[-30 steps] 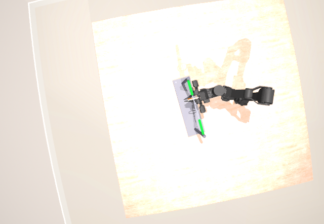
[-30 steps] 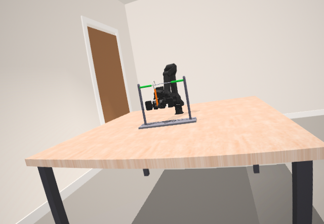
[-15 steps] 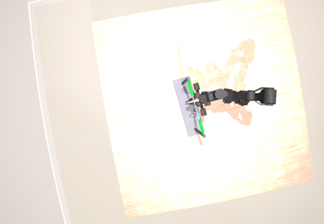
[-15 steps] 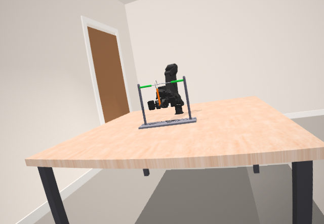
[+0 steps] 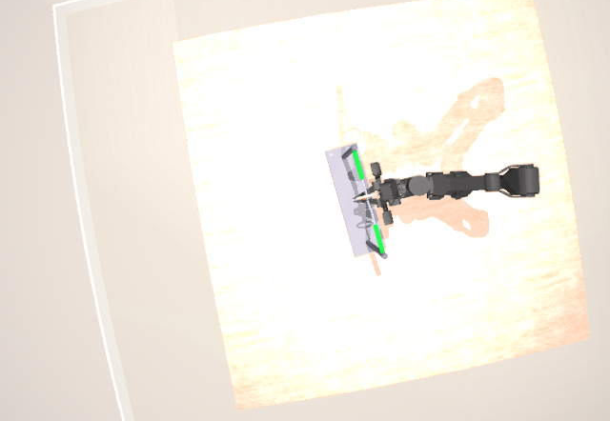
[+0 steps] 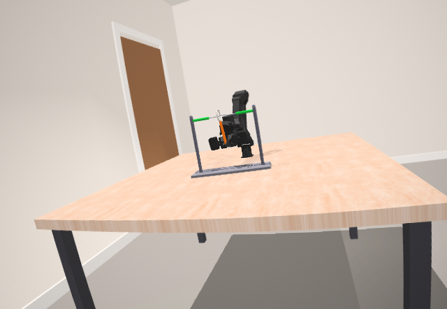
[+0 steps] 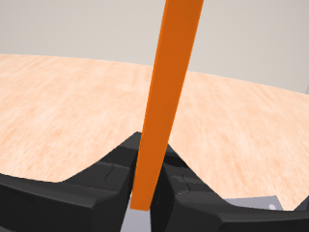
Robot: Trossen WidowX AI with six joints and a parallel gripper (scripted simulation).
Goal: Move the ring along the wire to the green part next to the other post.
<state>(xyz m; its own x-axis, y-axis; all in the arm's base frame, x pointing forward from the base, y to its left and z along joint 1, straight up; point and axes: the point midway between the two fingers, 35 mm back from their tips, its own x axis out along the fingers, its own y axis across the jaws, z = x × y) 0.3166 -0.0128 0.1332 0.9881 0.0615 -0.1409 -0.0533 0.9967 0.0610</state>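
The tool (image 5: 360, 198) (image 6: 225, 143) (image 7: 147, 141) is closed (on something slim), its fingers nearly together.

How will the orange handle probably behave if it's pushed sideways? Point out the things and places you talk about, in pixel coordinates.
The orange handle (image 6: 223, 132) (image 7: 169, 97) looks straight and unbent, so probably stiff. Being long and pinched near its lower end by the claw (image 6: 225, 144) (image 7: 148, 181), it might pivot, swinging the ring (image 6: 218, 115).

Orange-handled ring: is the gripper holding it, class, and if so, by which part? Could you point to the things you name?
Yes, the ring (image 6: 218, 111) is held by the lower end of its orange handle (image 6: 222, 131) (image 7: 169, 97).
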